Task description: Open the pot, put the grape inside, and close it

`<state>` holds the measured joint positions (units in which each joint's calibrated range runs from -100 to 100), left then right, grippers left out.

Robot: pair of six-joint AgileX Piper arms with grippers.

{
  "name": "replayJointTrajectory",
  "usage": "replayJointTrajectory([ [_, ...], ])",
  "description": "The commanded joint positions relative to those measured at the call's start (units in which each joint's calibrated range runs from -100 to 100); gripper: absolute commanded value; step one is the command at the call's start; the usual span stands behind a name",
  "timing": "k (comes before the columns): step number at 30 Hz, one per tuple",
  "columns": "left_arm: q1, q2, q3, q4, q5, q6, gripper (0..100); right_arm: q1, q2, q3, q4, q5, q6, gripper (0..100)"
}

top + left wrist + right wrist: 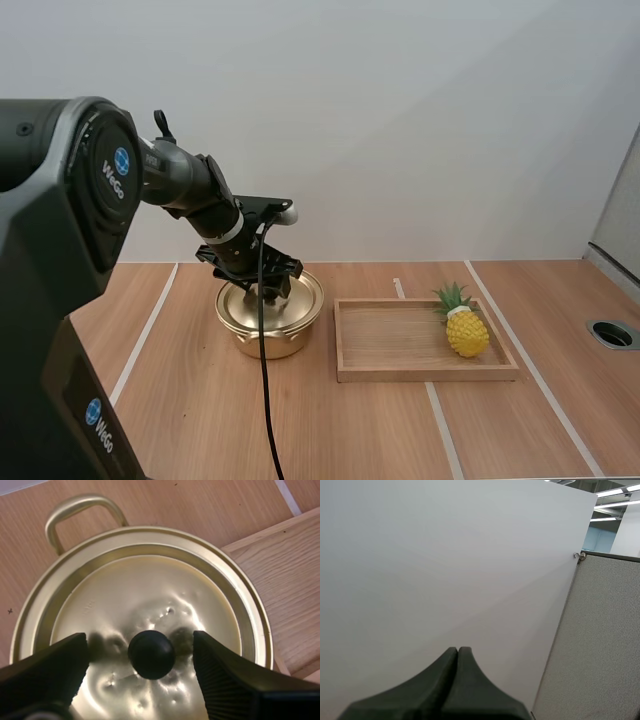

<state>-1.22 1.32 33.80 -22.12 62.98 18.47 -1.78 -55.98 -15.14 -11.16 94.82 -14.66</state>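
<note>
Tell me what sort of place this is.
Probably a robot test bench, not a kitchen: a wooden table marked with white tape lines, a plain white wall behind, a pot beside a tray holding one pineapple.

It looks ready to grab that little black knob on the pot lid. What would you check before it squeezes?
1. Left gripper open, its fingers on either side of the knob: ok.
2. Knob centred in the gap: ok, though a little nearer one side.
3. Gripper low enough to catch the knob: ok.
4. Lid sitting flat on the pot: ok.
5. Grape ready for afterwards: not ok; the fruit on the wooden tray is a pineapple.
6. Right gripper shut, holding nothing: ok.
</note>
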Motion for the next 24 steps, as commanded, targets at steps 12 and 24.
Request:
replayJointTrajectory([
  [12,-0.18,-5.92,0.60,0.38,-5.34,0.32,100,-0.21,-0.61,-0.45,-0.24,0.95,0.13,0],
  [24,-0.10,-11.81,-8.94,3.41,-5.90,-0.10,100,-0.21,-0.61,-0.45,-0.24,1.68,0.13,0],
])
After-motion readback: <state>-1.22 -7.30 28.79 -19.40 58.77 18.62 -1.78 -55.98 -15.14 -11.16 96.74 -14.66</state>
